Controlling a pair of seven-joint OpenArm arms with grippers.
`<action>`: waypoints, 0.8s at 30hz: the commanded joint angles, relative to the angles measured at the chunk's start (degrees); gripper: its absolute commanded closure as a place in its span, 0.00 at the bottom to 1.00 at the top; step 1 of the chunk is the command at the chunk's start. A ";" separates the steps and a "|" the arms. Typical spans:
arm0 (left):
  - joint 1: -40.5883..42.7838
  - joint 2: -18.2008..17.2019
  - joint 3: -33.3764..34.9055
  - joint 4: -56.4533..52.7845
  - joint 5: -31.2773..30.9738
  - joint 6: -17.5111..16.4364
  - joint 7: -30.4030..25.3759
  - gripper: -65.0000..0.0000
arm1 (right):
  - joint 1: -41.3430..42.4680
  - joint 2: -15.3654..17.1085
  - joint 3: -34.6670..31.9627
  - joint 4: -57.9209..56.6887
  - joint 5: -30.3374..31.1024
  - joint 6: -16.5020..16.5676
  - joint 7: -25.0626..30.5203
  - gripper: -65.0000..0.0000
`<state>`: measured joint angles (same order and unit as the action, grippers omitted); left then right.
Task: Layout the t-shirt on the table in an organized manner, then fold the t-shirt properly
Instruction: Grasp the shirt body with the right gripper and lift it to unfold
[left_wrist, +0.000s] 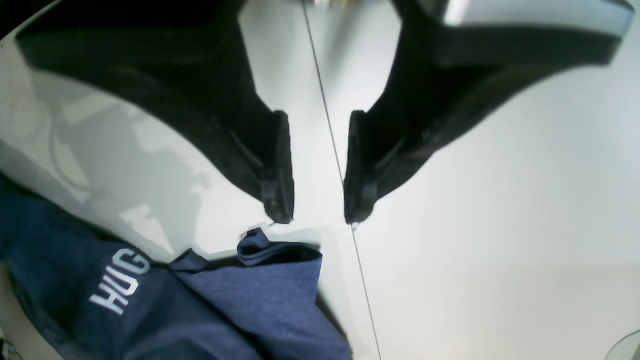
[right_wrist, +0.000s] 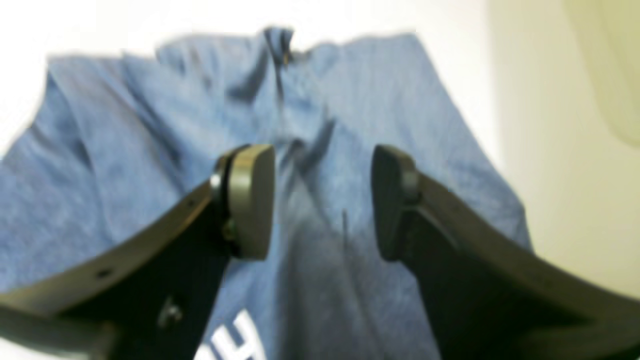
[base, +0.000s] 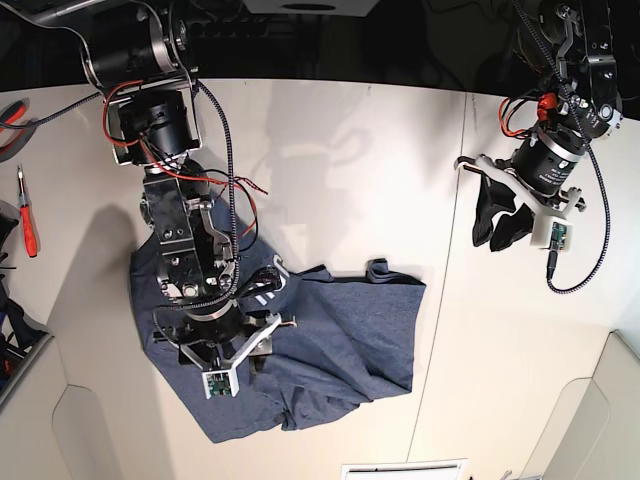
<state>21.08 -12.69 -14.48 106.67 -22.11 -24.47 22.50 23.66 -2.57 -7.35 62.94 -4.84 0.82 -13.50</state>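
Note:
The dark navy t-shirt (base: 330, 350) lies crumpled on the off-white table (base: 350, 170), at its front centre-left, with white lettering near its upper left. My right gripper (base: 235, 345) hovers low over the shirt's left part. In the right wrist view its fingers stand open (right_wrist: 322, 205) with wrinkled blue fabric (right_wrist: 150, 130) beneath and between them, nothing pinched. My left gripper (base: 497, 235) hangs over bare table to the right of the shirt. In the left wrist view it is open (left_wrist: 320, 217) and empty, just beyond a folded-up corner of the t-shirt (left_wrist: 260, 295).
A thin dark seam (left_wrist: 330, 130) runs across the table under the left gripper. A red screwdriver (base: 28, 225) and other tools lie at the far left edge. Lighter rounded panels sit at the front corners (base: 95, 430) (base: 600, 420). Cables hang along both arms.

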 joint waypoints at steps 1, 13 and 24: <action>-0.33 -0.50 -0.22 0.87 -0.74 -0.17 -1.49 0.68 | 1.53 -0.09 0.13 1.77 -0.15 -0.02 0.76 0.55; -1.29 -0.50 -0.22 0.87 -0.76 -0.17 -1.51 0.68 | 1.25 0.02 12.26 -7.17 6.29 10.12 -0.31 0.47; -3.61 -0.48 -0.22 0.55 -0.76 -0.17 -1.14 0.68 | 1.22 0.02 14.84 -13.07 11.82 17.27 1.07 0.77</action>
<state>17.91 -12.71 -14.48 106.48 -22.11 -24.47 22.52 23.20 -2.52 7.44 48.56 6.44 17.19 -14.00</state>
